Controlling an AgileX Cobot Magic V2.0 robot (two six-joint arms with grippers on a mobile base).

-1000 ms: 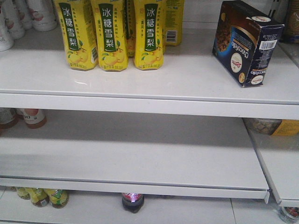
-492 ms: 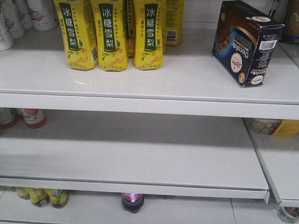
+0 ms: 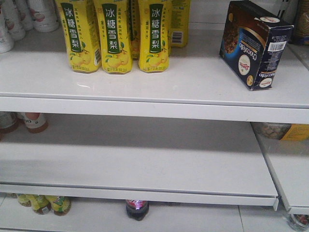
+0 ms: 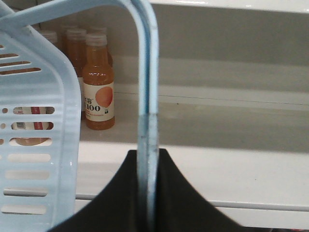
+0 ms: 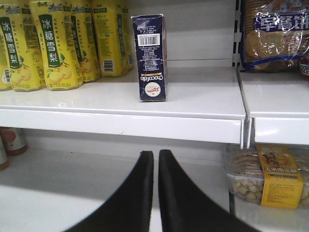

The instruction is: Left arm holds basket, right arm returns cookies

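My left claw (image 4: 147, 193) pinches the basket (image 4: 38, 145) by its handle. My right claw (image 5: 155, 193) is closed and empty, below the shelf (image 5: 120, 104). One cookie box (image 5: 150, 57) stands upright near the shelf's right edge. I'd judge it light, stiff cardboard, best squeezed across its broad faces. Five yellow cartons (image 5: 58, 46) stand left.

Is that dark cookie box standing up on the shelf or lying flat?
Standing up. The Chocofelo cookie box rests on one narrow end on the white shelf, barcode end up, right of the yellow drink cartons, with no gripper touching it.
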